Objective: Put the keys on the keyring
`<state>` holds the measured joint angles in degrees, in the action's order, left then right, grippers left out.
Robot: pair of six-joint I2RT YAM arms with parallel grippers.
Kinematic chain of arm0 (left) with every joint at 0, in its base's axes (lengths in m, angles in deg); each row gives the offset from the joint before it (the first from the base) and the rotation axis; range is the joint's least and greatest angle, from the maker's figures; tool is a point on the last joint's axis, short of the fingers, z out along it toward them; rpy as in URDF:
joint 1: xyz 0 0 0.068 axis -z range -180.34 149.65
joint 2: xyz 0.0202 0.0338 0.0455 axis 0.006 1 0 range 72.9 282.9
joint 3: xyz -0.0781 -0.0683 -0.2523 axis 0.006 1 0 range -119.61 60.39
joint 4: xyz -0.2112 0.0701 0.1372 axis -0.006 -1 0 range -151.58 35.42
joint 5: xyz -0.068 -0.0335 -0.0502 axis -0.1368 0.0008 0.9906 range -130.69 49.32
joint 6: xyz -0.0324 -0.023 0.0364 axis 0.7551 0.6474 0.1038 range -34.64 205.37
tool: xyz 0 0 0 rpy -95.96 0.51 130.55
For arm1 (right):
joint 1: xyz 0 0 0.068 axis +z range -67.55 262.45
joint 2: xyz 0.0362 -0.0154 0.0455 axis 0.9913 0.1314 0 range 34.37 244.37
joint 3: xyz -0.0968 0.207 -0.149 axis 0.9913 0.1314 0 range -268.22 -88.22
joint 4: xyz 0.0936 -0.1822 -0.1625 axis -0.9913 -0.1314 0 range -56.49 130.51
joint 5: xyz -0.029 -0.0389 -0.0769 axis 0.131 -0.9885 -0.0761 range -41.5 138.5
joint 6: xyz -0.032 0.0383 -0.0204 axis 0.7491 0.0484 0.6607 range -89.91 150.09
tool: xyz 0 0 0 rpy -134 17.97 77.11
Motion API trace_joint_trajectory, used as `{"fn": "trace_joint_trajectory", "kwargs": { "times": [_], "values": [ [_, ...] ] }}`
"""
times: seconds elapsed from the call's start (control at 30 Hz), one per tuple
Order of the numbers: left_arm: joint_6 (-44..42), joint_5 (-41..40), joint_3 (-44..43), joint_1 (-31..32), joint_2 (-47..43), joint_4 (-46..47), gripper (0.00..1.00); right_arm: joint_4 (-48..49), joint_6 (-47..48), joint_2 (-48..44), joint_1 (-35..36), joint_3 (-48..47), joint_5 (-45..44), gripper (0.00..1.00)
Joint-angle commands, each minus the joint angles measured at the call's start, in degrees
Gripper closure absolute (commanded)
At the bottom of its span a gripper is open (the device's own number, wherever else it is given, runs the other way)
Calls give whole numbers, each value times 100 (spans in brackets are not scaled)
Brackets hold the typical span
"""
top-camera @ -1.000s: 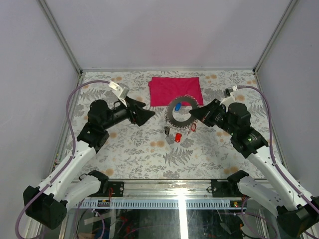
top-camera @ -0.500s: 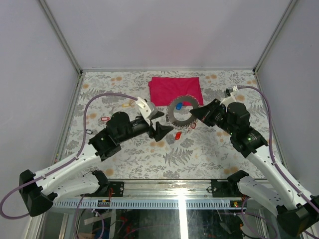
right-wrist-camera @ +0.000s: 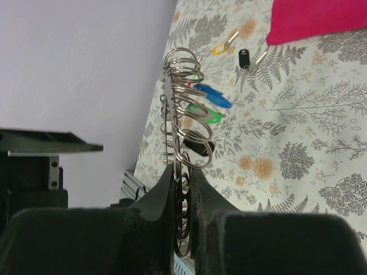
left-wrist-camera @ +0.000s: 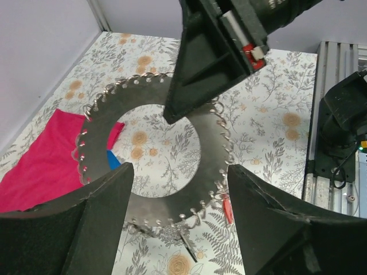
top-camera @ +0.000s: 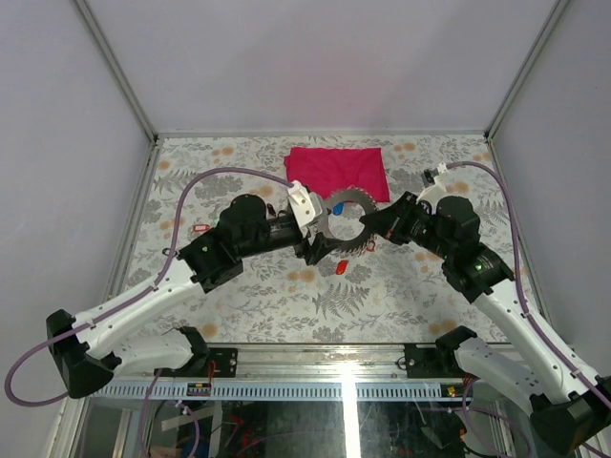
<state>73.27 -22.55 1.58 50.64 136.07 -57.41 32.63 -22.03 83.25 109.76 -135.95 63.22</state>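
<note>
The keyring point(top-camera: 332, 227) is a large dark grey disc-like ring edged with small wire loops. My right gripper point(top-camera: 370, 225) is shut on its right edge and holds it off the table; in the right wrist view the ring point(right-wrist-camera: 182, 109) stands edge-on between the shut jaws point(right-wrist-camera: 182, 179). My left gripper point(top-camera: 320, 250) is open at the ring's near-left edge. In the left wrist view the ring point(left-wrist-camera: 172, 197) lies between my spread fingers point(left-wrist-camera: 179, 172). A blue key point(left-wrist-camera: 113, 160) and a red key point(left-wrist-camera: 227, 207) hang on the ring. Another red key point(top-camera: 340, 266) hangs there too.
A red folded cloth point(top-camera: 336, 172) lies behind the ring. A red-tagged key point(top-camera: 200, 228) lies at the left. The right wrist view shows a yellow key point(right-wrist-camera: 221, 49) and a black-tagged key point(right-wrist-camera: 244, 58) on the table near the cloth point(right-wrist-camera: 321, 17).
My left arm has swung right and slightly back, bringing its open gripper from the table's left up to the ring. The right gripper has kept hold of the ring, shifting slightly.
</note>
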Motion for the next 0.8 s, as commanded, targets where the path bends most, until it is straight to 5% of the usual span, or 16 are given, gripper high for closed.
{"fn": "trace_joint_trajectory", "kwargs": {
  "times": [0.0, 0.43, 0.77],
  "values": [
    [-240, -427, -315, -5, 101, -430, 32, 556, 455, -296, -26, -392, 613, 100],
    [-1455, -1463, -1106, -158, 755, -1183, 24, 104, 584, -153, -29, -722, 1400, 100],
    [-2004, -1399, -1369, -147, 1043, -1352, 23, -161, 662, -34, -28, -878, 1725, 100]
  ]
}}
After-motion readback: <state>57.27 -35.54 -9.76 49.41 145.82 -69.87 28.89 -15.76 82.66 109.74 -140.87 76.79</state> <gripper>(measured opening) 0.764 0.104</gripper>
